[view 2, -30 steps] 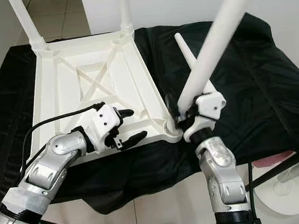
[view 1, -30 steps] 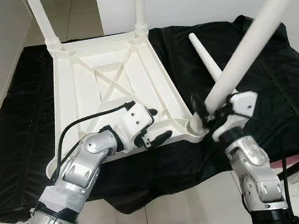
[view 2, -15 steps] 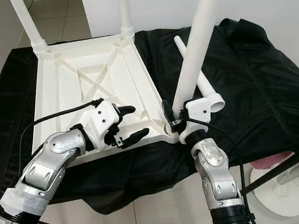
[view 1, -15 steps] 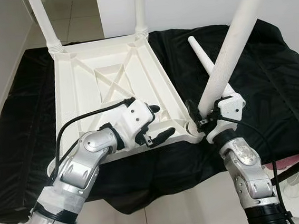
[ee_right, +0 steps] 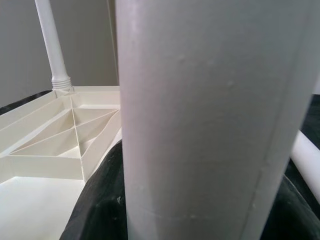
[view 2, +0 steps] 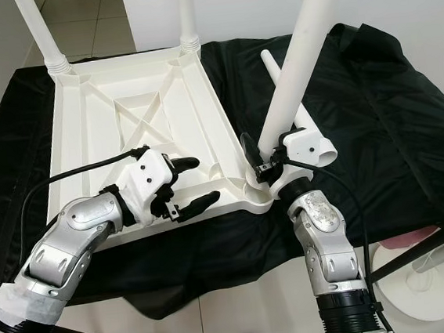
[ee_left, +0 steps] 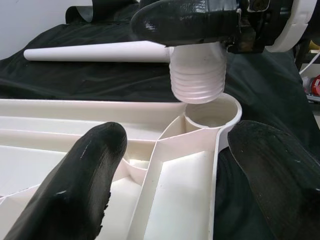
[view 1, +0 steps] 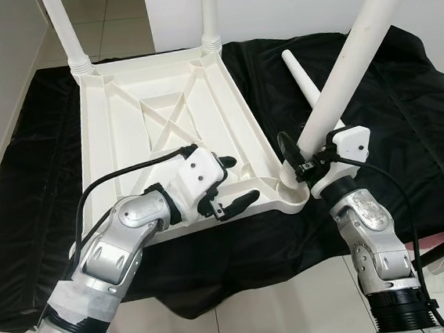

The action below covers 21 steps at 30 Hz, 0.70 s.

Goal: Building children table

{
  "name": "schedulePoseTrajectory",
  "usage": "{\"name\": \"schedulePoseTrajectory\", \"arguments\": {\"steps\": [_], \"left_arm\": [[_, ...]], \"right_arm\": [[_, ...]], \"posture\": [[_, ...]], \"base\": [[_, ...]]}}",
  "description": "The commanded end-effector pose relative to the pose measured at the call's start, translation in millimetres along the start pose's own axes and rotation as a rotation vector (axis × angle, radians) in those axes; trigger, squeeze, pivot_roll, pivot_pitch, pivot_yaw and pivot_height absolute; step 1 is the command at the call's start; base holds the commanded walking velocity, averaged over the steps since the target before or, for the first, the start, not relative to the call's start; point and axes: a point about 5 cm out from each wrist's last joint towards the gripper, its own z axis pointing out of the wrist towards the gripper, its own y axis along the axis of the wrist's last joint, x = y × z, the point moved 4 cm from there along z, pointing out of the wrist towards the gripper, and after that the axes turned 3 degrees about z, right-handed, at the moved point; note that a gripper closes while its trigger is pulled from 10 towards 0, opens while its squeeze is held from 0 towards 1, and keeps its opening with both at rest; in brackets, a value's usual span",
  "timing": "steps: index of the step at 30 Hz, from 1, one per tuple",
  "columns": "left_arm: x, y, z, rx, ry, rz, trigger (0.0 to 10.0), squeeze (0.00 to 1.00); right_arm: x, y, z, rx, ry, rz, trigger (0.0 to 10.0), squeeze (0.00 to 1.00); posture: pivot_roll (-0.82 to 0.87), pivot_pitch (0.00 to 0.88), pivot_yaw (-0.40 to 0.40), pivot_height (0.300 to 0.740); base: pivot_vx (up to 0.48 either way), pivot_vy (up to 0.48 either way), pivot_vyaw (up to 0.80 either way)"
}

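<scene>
Lying beside tabletop (view 1: 161, 109): spare leg (view 1: 307, 87)

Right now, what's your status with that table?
Right gripper clamps leg, threaded end above corner socket. Left gripper open over tabletop.

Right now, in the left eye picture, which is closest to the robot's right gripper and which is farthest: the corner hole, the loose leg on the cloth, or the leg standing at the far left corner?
From the right gripper, which holds a table leg:
1. Corner hole, just below it on the table's near right corner.
2. Loose leg, lying on the black cloth behind it.
3. Far left leg, upright across the table.
</scene>
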Motion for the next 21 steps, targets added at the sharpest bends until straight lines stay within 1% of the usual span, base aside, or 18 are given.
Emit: {"name": "schedulePoseTrajectory", "arguments": {"steps": [1,2,3,4,5,7,12,17,18,20,21], "left_arm": [[-5.8,2.4,-1.9,-0.001,-0.052,0.01,10.0,0.0],[-6.1,2.7,-2.1,-0.001,-0.048,0.009,10.0,0.0],[-6.1,2.7,-2.1,-0.001,-0.048,0.009,10.0,0.0],[-7.3,3.5,-2.4,-0.002,-0.047,0.01,10.0,0.0],[-7.7,4.2,-2.5,-0.004,-0.046,0.012,10.0,0.0],[-7.9,4.5,-3.2,-0.003,-0.045,0.017,10.0,0.0],[-7.5,4.1,-3.9,0.001,-0.039,0.03,10.0,0.0],[-9.5,5.3,-3.6,-0.002,-0.044,0.037,10.0,0.0],[-14.3,7.2,-3.8,-0.012,-0.066,0.02,10.0,0.0],[-15.6,7.8,-4.0,-0.014,-0.072,0.014,10.0,0.0],[-20.5,6.5,-5.4,-0.003,-0.108,-0.026,10.0,0.0]], "right_arm": [[-1.5,-1.8,-0.8,0.0,-0.004,-0.003,10.0,0.0],[0.1,-14.5,-5.9,0.042,0.001,0.0,10.0,0.0],[0.1,-14.5,-5.9,0.042,0.001,0.0,10.0,0.0],[2.8,-38.6,-16.8,0.128,0.016,-0.014,10.0,0.0],[4.0,-44.4,-20.7,0.148,0.024,-0.018,10.0,0.0],[5.1,-47.7,-23.8,0.162,0.033,-0.019,10.0,0.0],[4.8,-50.1,-24.8,0.173,0.038,-0.02,10.0,0.0],[6.3,-50.1,-23.8,0.173,0.059,-0.05,10.0,0.0],[9.1,-50.5,-24.9,0.178,0.087,-0.077,10.0,0.0],[9.7,-50.9,-25.4,0.177,0.095,-0.085,10.0,0.0],[10.6,-51.7,-26.1,0.18,0.109,-0.103,10.0,0.0]], "posture": [[-0.02,0.113,-0.017,0.74],[-0.02,0.114,-0.019,0.74],[-0.02,0.114,-0.019,0.74],[-0.02,0.114,-0.019,0.74],[-0.01,0.117,-0.022,0.74],[-0.02,0.119,-0.02,0.74],[-0.02,0.121,-0.018,0.74],[-0.02,0.125,-0.016,0.74],[-0.02,0.127,-0.014,0.74],[-0.02,0.127,-0.014,0.74],[-0.02,0.127,-0.014,0.74]], "base": [[0.0,0.0,0.0],[0.0,0.0,0.0],[0.0,0.0,0.0],[0.0,0.0,0.0],[0.0,0.0,0.0],[0.0,0.0,0.0],[0.0,0.0,0.0],[0.0,0.0,0.0],[0.0,0.0,0.0],[0.0,0.0,0.0],[0.0,0.0,0.0]]}}
